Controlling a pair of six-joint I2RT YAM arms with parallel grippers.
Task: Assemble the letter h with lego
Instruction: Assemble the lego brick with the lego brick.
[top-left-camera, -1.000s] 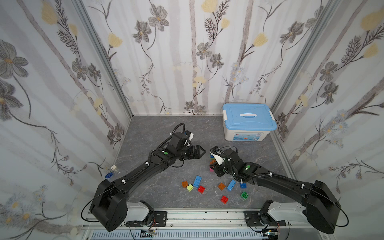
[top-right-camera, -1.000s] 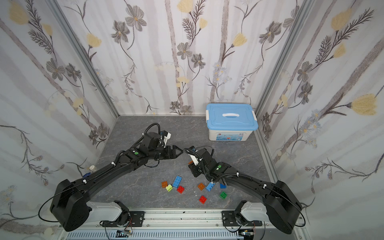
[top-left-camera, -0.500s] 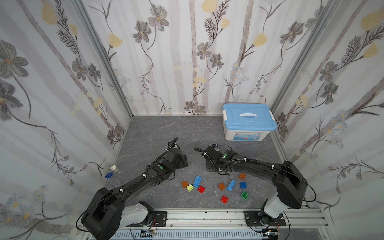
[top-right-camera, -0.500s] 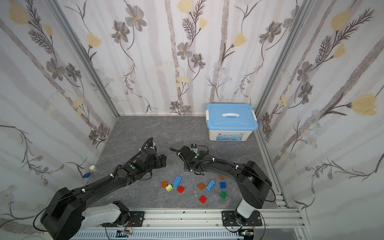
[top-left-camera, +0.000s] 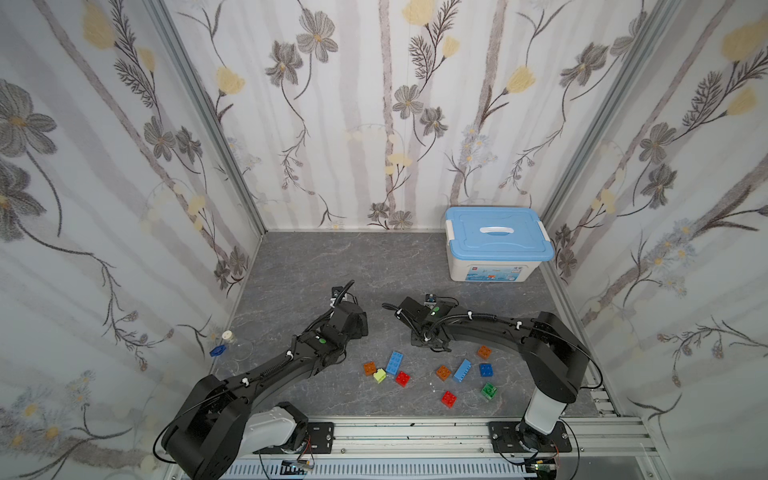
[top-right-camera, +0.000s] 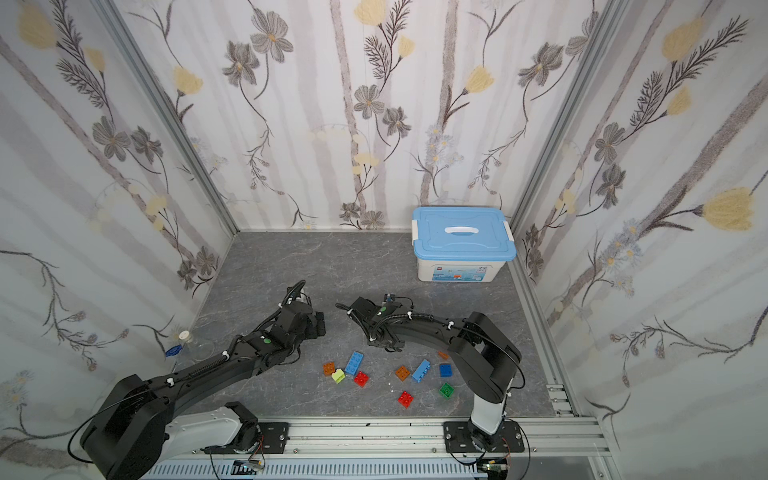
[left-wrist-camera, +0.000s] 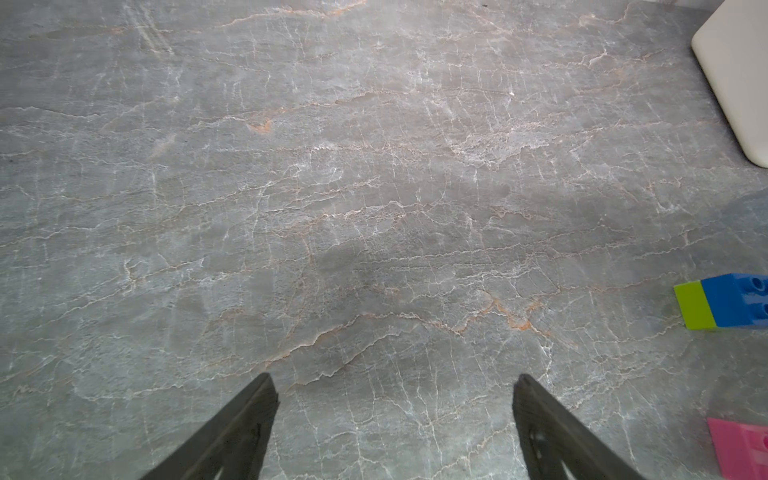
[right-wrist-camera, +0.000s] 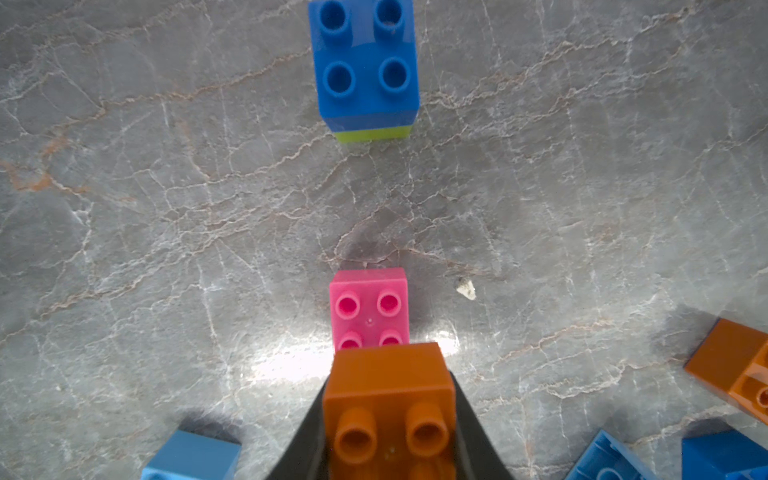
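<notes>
Right gripper (right-wrist-camera: 390, 386): clamped on orange brick (right-wrist-camera: 388, 370), close over pink brick (right-wrist-camera: 368, 303); contact cannot be told.
Left gripper (left-wrist-camera: 395, 380): jaws spread wide, nothing between, over grey marble tabletop (left-wrist-camera: 374, 166).
Blue-on-lime stack (right-wrist-camera: 365, 62): upright, apart from pink brick.
Loose bricks (top-left-camera: 402, 378): scattered nearby.

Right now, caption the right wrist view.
Right pincer holds an orange brick near a pink brick; a blue-on-lime stack stands beyond.

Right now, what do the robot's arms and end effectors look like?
The left arm and right arm are black rounded links on light grey bases, with black ribbed cables held by white ties and a green dot near each wrist. The left end effector and right end effector have dark, tapering fingers.
</notes>
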